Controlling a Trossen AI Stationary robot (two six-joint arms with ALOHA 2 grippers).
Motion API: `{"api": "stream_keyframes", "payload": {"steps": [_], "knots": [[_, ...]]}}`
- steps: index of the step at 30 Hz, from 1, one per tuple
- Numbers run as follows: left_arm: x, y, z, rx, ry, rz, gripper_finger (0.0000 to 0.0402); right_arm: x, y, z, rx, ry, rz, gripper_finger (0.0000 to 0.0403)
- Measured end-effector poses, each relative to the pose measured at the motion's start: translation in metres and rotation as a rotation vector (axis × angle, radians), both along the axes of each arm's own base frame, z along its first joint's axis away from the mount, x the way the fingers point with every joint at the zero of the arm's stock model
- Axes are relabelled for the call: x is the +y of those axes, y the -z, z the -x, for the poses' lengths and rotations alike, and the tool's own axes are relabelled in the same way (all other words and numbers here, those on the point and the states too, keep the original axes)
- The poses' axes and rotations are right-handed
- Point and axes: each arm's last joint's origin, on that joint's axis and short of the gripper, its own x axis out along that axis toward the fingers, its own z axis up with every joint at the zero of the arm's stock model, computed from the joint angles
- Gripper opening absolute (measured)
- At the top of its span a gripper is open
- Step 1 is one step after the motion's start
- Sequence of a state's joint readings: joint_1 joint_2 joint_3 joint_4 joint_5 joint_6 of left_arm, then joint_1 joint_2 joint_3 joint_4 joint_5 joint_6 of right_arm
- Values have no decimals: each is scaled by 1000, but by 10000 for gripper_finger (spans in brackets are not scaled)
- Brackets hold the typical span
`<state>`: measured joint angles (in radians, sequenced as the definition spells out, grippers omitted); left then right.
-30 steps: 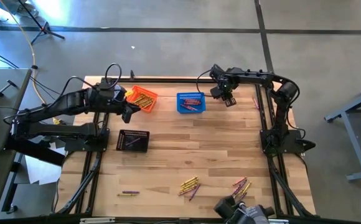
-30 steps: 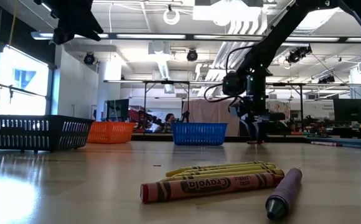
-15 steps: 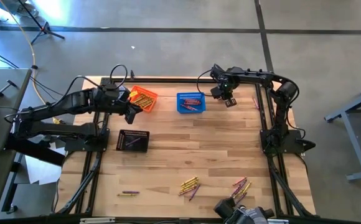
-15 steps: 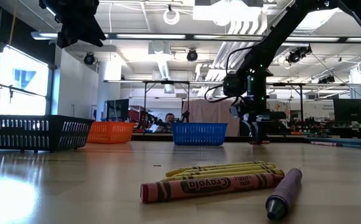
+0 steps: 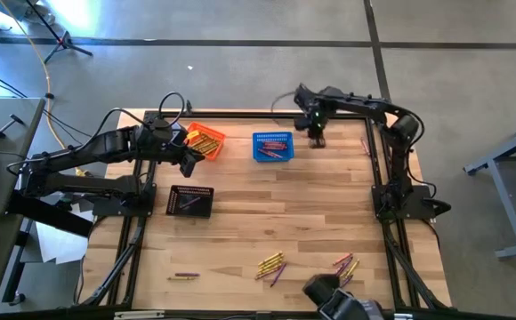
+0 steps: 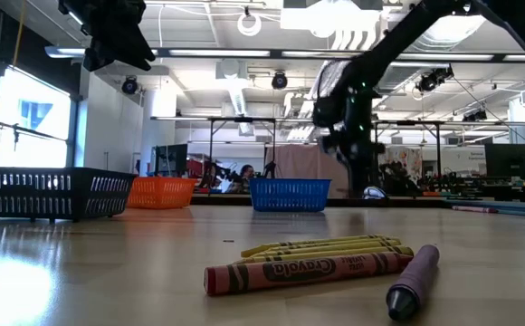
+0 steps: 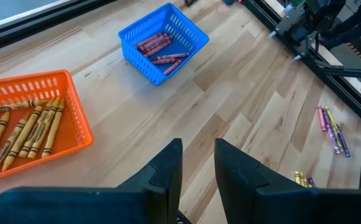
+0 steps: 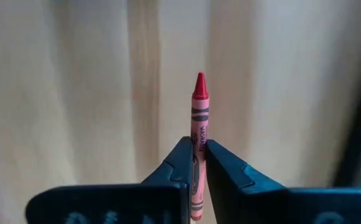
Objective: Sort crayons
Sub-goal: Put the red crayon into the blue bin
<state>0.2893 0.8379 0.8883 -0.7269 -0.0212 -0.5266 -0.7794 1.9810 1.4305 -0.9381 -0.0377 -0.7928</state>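
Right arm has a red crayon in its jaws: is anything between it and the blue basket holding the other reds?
Nothing visible. The right gripper grips the red crayon just beside the blue basket, with only bare table between them in the high view.

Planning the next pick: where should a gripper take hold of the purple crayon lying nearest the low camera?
Probably mid-barrel, from straight above. The purple crayon lies flat on the table beside the red crayon, so the fingers should straddle its width, with one in the narrow gap between them.
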Motion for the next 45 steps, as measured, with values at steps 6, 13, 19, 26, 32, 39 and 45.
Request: {"api": "stream_keyframes", "payload": {"steps": [6, 13, 19, 26, 32, 39, 45], "knots": [[0, 0, 0, 6, -1, 0, 81, -10, -57, -24, -182, 82, 5, 19], [0, 1, 0, 11, 5, -7, 81, 7, -113, -71, -558, 53, -78, 19], [0, 1, 1, 21, 31, -35, 81, 57, -113, -114, -661, -126, -71, 19], [-3, -1, 7, 21, 67, -29, 81, 85, -78, -122, -533, -229, -10, 19], [-4, -3, 11, 10, 86, -48, 81, 81, -41, -112, -487, -151, -32, 19], [-6, -4, 13, -5, 112, -33, 81, 75, -28, -109, -468, 49, 53, 29], [-7, -4, 12, -14, 142, -11, 81, 73, -26, -104, -430, 114, 37, 76]]}}
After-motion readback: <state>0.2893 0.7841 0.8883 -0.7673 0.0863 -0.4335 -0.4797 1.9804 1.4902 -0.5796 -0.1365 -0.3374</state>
